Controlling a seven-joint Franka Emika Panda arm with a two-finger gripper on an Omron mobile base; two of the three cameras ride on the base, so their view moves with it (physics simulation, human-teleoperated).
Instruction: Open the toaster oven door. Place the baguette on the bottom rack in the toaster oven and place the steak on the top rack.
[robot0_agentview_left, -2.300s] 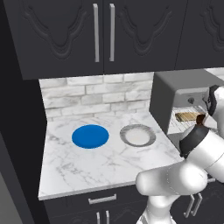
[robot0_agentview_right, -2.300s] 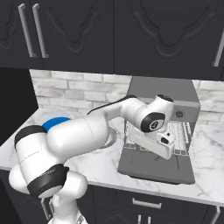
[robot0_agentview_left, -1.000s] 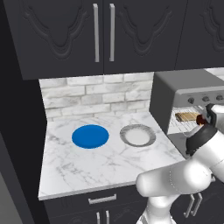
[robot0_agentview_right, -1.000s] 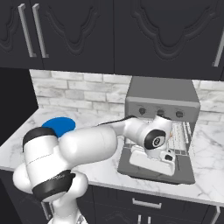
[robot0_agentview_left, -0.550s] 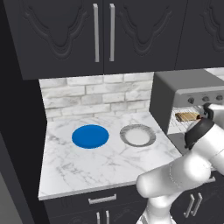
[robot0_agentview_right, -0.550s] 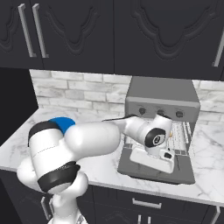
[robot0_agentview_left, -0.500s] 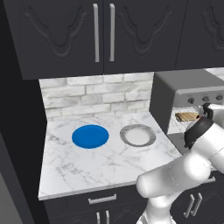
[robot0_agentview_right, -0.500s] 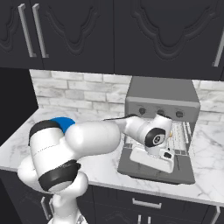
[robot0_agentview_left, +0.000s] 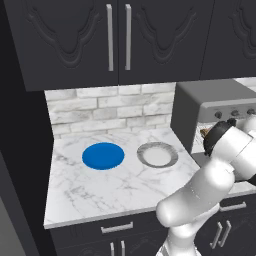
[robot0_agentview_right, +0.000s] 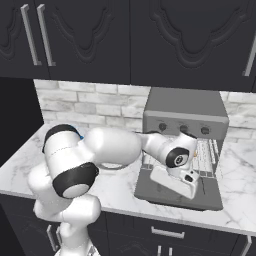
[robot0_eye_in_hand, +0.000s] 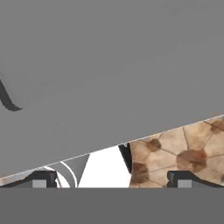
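Your hand (robot0_agentview_right: 192, 181) is spread wide and empty, low over the dropped toaster oven door (robot0_agentview_right: 176, 196), baguette (robot0_agentview_left: 204, 132) on a rack inside the toaster oven (robot0_agentview_right: 185, 112); lift carelessly and the wrist clips the oven's front strip or rack.

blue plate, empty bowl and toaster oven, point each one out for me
blue plate (robot0_agentview_left: 103, 155), left base view, middle of its flat face
empty bowl (robot0_agentview_left: 157, 154), left base view, pale inside of the bowl
toaster oven (robot0_agentview_right: 184, 104), right base view, bare grey top panel
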